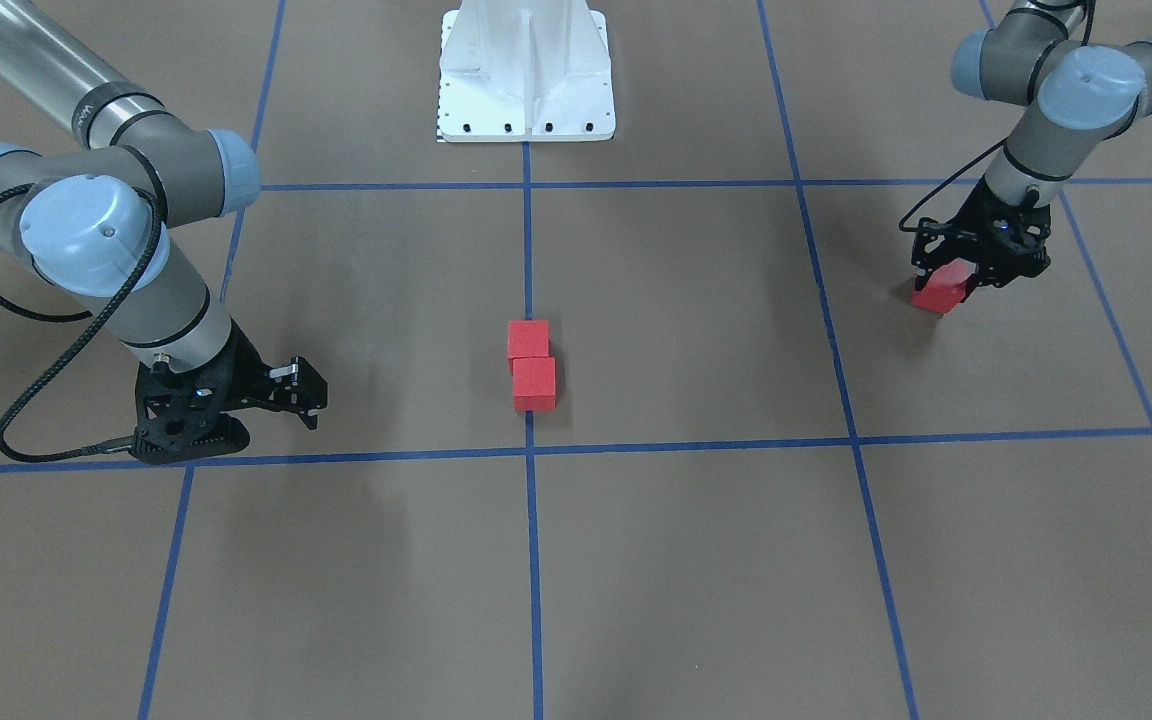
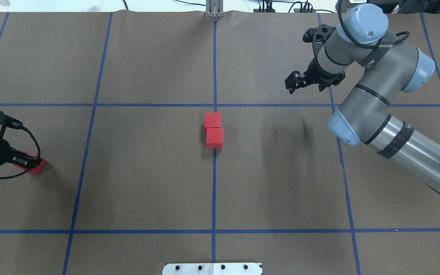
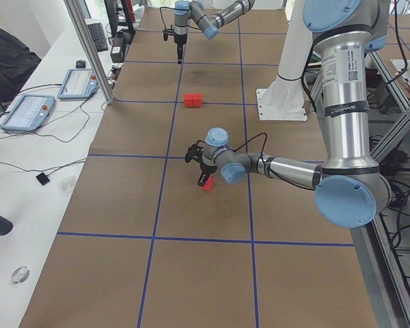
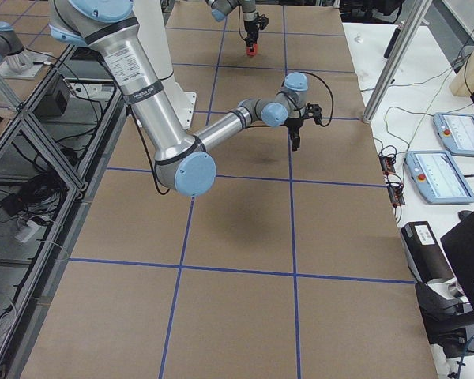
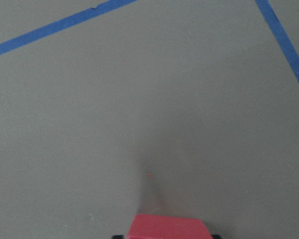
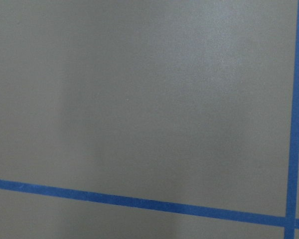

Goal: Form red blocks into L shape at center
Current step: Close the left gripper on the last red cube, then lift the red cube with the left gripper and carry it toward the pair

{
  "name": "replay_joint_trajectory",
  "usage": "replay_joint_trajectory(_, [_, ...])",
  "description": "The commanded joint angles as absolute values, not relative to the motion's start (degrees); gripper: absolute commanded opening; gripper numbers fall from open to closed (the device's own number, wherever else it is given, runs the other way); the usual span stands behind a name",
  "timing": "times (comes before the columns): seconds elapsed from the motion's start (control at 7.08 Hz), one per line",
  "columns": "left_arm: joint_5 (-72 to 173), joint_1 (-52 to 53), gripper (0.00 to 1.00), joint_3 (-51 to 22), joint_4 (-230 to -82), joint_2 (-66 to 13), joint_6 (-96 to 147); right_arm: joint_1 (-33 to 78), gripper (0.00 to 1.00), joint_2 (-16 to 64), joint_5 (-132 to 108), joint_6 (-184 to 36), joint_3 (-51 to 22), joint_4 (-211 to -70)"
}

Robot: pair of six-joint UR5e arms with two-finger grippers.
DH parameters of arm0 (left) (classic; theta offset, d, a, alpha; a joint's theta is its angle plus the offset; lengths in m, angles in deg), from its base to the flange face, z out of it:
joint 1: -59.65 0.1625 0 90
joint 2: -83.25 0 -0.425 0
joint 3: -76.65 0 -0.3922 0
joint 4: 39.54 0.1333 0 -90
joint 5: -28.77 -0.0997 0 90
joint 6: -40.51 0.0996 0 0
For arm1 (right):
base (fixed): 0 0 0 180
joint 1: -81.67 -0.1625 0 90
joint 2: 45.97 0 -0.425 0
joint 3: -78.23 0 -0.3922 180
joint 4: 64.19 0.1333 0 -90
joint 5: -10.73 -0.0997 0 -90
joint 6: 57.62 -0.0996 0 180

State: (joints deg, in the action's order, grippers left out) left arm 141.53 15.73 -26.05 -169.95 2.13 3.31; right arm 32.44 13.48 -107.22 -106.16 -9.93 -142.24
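No legible text; lettering on left arm tube (image 3: 347,82) too small.

Shows red block (image 5: 169,228) cut off by bottom edge at centre, dark sliver (image 5: 118,236) at each lower corner, faint shadow (image 5: 149,191) rising from it over brown floor (image 5: 89,139), two blue tape lines (image 5: 55,25), one slanting across upper left, one down right edge.

Brown matte paper floor (image 2: 128,172), thin blue tape grid lines (image 2: 214,191), white side bench (image 3: 27,171), grey-blue touchscreen pendants (image 3: 27,111), silver aluminium post (image 3: 89,48), even light
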Motion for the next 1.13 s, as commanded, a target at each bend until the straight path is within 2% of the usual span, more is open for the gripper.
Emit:
replay_joint_trajectory(0.0, [148.01, 13.87, 0.00, -29.95, -164.73, 1.17, 2.63, 32.45, 0.99, 13.36, -107.22, -105.96, -9.92, -142.33])
replay_joint_trajectory(0.28, [147.95, 8.34, 0.00, -30.76, -148.86, -9.25, 2.11, 32.45, 0.99, 13.36, -107.22, -106.31, -9.92, -142.24])
replay_joint_trajectory(0.42, [147.95, 7.71, 0.00, -30.23, -144.78, -12.96, -6.16, 32.36, 0.99, 13.27, -107.31, -106.14, -10.01, -142.15])
replay_joint_trajectory(0.56, [147.52, 7.70, 0.00, -28.75, -138.56, -19.08, -17.47, 32.01, 0.99, 13.18, -107.40, -106.14, -10.10, -142.15])
replay_joint_trajectory(0.99, [142.10, 11.37, 0.00, -24.19, -136.65, -29.12, -60.78, 31.13, 0.99, 13.36, -107.57, -105.87, -10.27, -142.15])
